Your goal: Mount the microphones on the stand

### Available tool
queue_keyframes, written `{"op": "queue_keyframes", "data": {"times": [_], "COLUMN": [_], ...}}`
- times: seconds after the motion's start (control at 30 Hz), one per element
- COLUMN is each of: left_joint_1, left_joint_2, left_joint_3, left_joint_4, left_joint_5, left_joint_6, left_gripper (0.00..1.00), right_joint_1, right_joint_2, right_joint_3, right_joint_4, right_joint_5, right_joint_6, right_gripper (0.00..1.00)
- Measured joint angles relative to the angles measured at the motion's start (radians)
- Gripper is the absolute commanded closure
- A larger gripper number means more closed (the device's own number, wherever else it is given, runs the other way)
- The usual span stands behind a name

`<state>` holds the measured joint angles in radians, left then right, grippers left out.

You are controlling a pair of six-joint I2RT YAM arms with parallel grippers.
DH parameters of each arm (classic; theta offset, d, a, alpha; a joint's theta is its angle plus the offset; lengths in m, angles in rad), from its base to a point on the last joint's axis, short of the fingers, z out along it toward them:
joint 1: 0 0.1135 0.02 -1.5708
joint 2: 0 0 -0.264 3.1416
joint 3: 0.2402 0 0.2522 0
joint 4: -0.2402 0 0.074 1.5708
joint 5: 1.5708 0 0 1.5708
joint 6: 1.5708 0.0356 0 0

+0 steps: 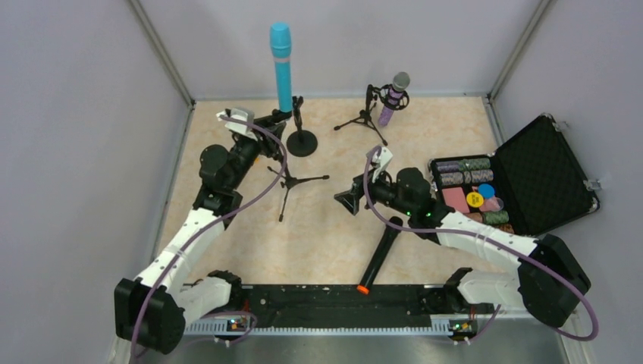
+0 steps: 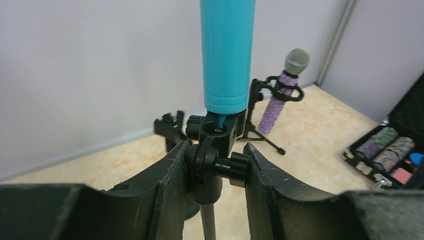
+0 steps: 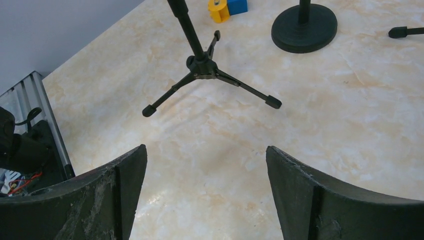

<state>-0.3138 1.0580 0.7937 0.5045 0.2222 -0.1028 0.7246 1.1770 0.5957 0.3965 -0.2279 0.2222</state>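
**Left gripper** (image 2: 215, 167): the jaws are drawn to a narrow gap and clamped on the swivel joint (image 2: 212, 162) under the clip (image 2: 218, 131) of the tripod stand (image 1: 288, 182). The light blue microphone (image 2: 227, 55) stands upright in that clip, at about 11 o'clock from the middle of the counter (image 1: 326, 235).

**Right gripper** (image 3: 206, 150): the jaws are spread wide with nothing between them. They hang over bare counter near the centre.

**Purple microphone** (image 1: 393, 95): it sits tilted in the cradle of a small tripod stand (image 1: 366, 115), at 1 o'clock.

**Black microphone** (image 1: 379, 258): it lies flat on the counter at 6 o'clock and is not mounted. Its orange end points to the near edge and its head end passes under the right arm. The round-base stand (image 1: 302, 142), just beside the left gripper at its 4 o'clock, appears to have no microphone on it.

**Handling assessment, black microphone:**
- It looks like a rigid, smooth cylinder of moderate weight, probably heavier toward the head.
- It is likely to roll if nudged from the side, and to slip in the jaws if pinched near either end.
- The recommended hold is across the barrel at mid-length, with the jaws square to its axis. That leaves the orange end free to enter a clip.
- The stands look light and top-heavy, so the receiving stand should be braced at the clip joint during insertion.
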Motion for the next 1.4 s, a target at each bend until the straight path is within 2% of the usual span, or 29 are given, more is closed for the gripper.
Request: {"op": "queue_keyframes", "data": {"times": [0.47, 0.7, 1.1, 1.4], "left_joint_1": [0.180, 0.251, 0.280, 0.286], "left_joint_2": [-0.146, -0.162, -0.143, -0.144], "left_joint_3": [-0.058, -0.071, -0.119, -0.184], "left_joint_4": [-0.095, -0.110, -0.087, 0.000], "left_joint_5": [-0.188, -0.248, -0.299, -0.321], "left_joint_6": [0.089, 0.139, 0.207, 0.206], "left_gripper": [1.00, 1.00, 1.00, 1.00], "right_joint_1": [-0.011, -0.012, -0.012, -0.012], "right_joint_2": [0.000, 0.000, 0.000, 0.000], "right_joint_3": [-0.013, -0.013, -0.013, -0.014], "right_joint_4": [0.005, 0.005, 0.005, 0.005], "right_joint_5": [-0.022, -0.022, -0.022, -0.024], "right_joint_6": [0.018, 0.018, 0.018, 0.018], "right_gripper": [0.13, 0.13, 0.13, 0.13]}}
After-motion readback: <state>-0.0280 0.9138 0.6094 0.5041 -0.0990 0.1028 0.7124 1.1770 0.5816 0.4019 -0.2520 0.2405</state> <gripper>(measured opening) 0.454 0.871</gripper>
